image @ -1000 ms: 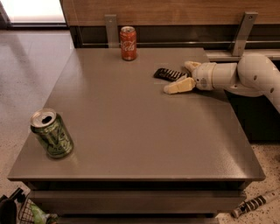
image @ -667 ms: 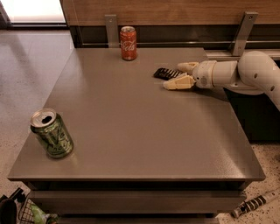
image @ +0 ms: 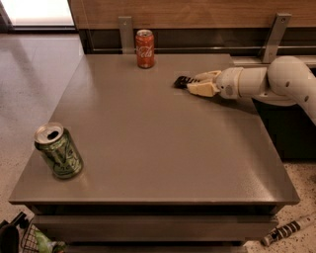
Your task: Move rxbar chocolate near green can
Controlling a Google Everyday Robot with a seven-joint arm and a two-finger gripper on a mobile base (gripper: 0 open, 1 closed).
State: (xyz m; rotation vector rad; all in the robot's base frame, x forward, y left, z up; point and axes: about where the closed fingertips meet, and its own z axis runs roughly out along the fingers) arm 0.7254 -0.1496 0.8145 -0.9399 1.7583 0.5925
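The gripper (image: 199, 82) is pinching the rxbar chocolate (image: 181, 81) at the table's (image: 163, 148) one o'clock, apparently completing the grasp, with carriage toward the green can (image: 59, 150) at eight o'clock judged next.

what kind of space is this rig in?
Likely an office break area: grey table, wood-panelled wall, red Coca-Cola can. The gripper is at the table's far side, by the rxbar chocolate.

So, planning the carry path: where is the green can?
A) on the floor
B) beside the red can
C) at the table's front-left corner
C: the green can stands by the front-left corner of the table, far from the gripper at the snack bar, back right.
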